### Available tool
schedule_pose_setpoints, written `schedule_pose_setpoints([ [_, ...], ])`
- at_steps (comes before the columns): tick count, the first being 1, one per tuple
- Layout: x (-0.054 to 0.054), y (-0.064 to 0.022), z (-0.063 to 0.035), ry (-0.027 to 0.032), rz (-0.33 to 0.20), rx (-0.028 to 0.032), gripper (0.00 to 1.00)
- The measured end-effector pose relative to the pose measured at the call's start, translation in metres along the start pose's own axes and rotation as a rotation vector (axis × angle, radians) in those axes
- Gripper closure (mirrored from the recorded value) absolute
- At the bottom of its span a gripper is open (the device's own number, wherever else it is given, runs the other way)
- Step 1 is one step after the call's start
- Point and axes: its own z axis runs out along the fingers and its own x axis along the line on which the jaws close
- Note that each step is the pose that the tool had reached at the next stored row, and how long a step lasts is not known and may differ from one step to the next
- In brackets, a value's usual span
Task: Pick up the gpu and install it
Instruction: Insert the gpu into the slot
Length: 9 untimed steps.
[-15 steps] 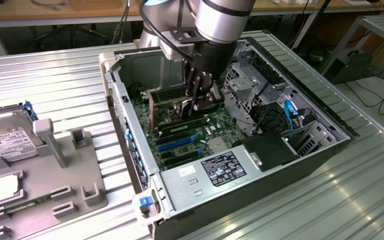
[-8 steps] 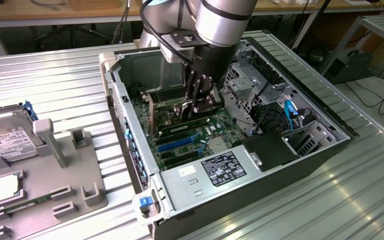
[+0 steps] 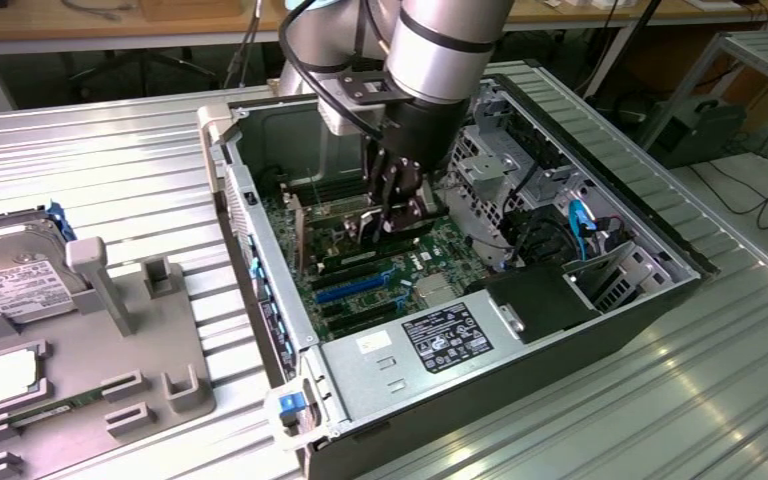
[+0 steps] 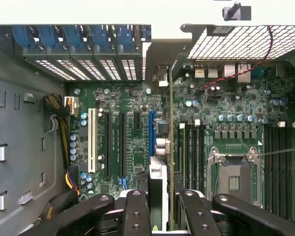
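The gpu (image 4: 170, 123) appears edge-on in the wrist view as a thin dark card standing upright over the green motherboard (image 4: 132, 123), just beside the long blue slot (image 4: 151, 132). Its metal bracket (image 4: 160, 54) reaches the rear slot openings of the case. My gripper (image 4: 166, 216) is shut on the card, one finger on each face. In the exterior view the gripper (image 3: 395, 222) is deep inside the open computer case (image 3: 398, 360), and the gpu (image 3: 337, 222) stands on edge above the board. I cannot tell whether the card's edge sits in the slot.
Around the arm are the case walls, a drive cage (image 3: 504, 170) and a black box (image 3: 544, 300). At the exterior view's left, a grey fixture (image 3: 117, 340) holds a hard drive (image 3: 11, 270), a processor (image 3: 8, 375) and a memory stick (image 3: 37, 412).
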Motion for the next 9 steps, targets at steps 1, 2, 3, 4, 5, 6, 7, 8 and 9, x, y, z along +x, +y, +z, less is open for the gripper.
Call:
schedule_pose_setpoints([
  [1,0.0,0.0,0.0021,0.0011,0.0,0.0001,0.71],
  [2,0.0,0.0005,0.0032,0.0016,0.0,0.0008,0.71],
  [3,0.0,0.001,0.0038,0.0021,0.0,0.0051,0.71],
  [4,0.0,0.0019,0.0053,0.002,0.0,0.0102,0.71],
  [5,0.0,0.0029,0.0072,0.0019,0.0,0.0152,0.71],
  [6,0.0,0.0035,0.0081,0.002,0.0,0.0166,0.71],
  [7,0.0,0.0041,0.009,0.002,0.0,0.0167,0.71],
  [8,0.0,0.0044,0.0101,0.002,0.0,0.0167,0.71],
  [9,0.0,0.0046,0.0116,0.002,0.0,0.0167,0.71],
])
